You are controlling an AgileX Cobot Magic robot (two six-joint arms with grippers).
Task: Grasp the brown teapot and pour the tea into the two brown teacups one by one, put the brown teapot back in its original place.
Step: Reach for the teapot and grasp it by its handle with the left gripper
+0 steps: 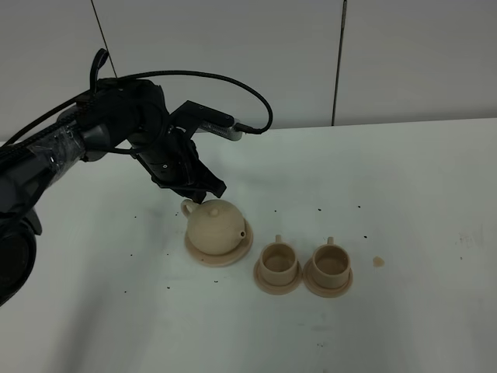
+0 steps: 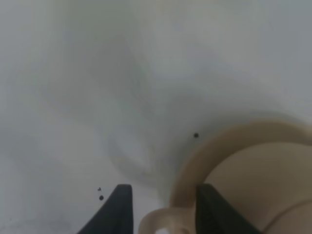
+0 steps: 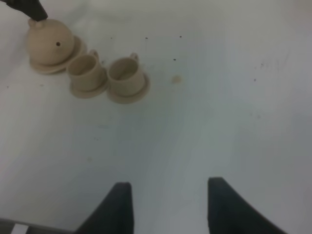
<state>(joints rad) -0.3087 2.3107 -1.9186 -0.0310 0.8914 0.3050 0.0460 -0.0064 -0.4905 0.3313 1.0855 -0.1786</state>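
The brown teapot (image 1: pixel 217 225) sits upright on its wide saucer, the original place (image 1: pixel 200 253), with its loop handle toward the back left. My left gripper (image 1: pixel 203 194) hangs over that handle. In the left wrist view its open fingers (image 2: pixel 163 209) stand on either side of the handle (image 2: pixel 157 223), with a thin gap showing on one side. The teapot body (image 2: pixel 258 185) fills the corner beside them. The two brown teacups (image 1: pixel 278 260) (image 1: pixel 330 262) stand on their saucers to the right of the teapot. My right gripper (image 3: pixel 168 204) is open over bare table, far from the set; the teapot (image 3: pixel 48 43) and cups (image 3: pixel 85 69) (image 3: pixel 126 72) show at a distance.
The white table (image 1: pixel 404 194) carries scattered dark specks and a small tan spot (image 1: pixel 378 262) right of the cups. The left arm and its cables (image 1: pixel 93 124) reach in from the back left. A grey panelled wall (image 1: pixel 311 54) stands behind the table.
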